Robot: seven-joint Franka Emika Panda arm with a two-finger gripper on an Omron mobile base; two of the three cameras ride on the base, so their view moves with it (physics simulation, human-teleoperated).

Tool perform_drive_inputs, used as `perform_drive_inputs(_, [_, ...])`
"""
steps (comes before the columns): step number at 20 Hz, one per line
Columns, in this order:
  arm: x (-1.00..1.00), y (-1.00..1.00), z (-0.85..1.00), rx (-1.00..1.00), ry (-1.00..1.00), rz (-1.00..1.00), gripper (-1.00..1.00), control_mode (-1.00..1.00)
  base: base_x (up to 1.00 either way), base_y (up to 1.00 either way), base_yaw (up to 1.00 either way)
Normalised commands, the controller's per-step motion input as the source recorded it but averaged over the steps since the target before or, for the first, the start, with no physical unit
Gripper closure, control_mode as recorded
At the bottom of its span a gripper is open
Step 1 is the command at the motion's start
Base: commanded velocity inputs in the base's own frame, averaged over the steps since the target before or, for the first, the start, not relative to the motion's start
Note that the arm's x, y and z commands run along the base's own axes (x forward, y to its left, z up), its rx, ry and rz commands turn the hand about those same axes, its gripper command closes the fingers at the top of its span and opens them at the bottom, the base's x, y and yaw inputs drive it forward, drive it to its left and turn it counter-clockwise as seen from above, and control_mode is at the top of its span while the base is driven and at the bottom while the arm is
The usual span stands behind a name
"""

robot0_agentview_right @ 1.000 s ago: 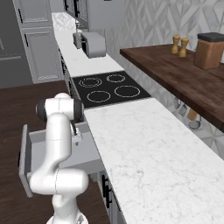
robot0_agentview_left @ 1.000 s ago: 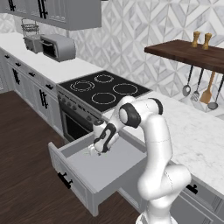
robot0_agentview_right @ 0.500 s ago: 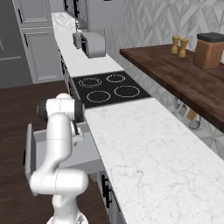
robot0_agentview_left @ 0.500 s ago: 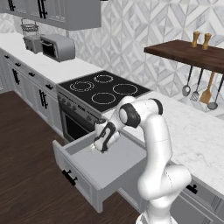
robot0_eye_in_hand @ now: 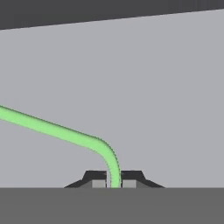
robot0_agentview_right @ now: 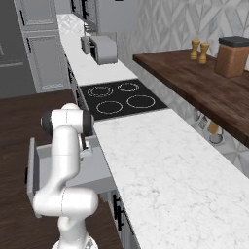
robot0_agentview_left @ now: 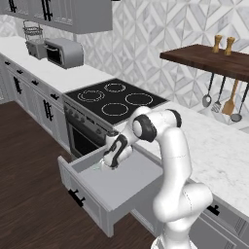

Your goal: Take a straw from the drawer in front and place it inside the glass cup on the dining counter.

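In a simulated kitchen, the open drawer (robot0_agentview_left: 119,187) holds the gripper (robot0_eye_in_hand: 113,180), clamped shut on the green straw (robot0_eye_in_hand: 57,130); lifting and delivery to the cup remain.

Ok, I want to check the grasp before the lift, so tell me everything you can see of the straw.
The straw is thin, pale green and smooth, like plastic. In the hand view it runs as a long straight length from the left edge, then bends down near one end. That short bent end sits pinched between the fingertips of the gripper, which is shut on it. Behind it lies the flat grey floor of the open drawer. Whether its far end touches the floor cannot be told.
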Motion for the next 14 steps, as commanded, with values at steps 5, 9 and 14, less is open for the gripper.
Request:
perform_drive_inputs(5, [-0.49, 0.28, 0.64, 0.0, -0.25, 0.0, 1.0, -1.0, 0.0, 0.0, 0.0])
perform_drive_inputs(9, [-0.73, 0.07, 1.0, 0.0, -0.27, 0.0, 1.0, -1.0, 0.0, 0.0, 0.0])
perform_drive_inputs(14, [-0.6, 0.0, 1.0, 0.01, -0.24, 0.0, 1.0, -1.0, 0.0, 0.0, 0.0])
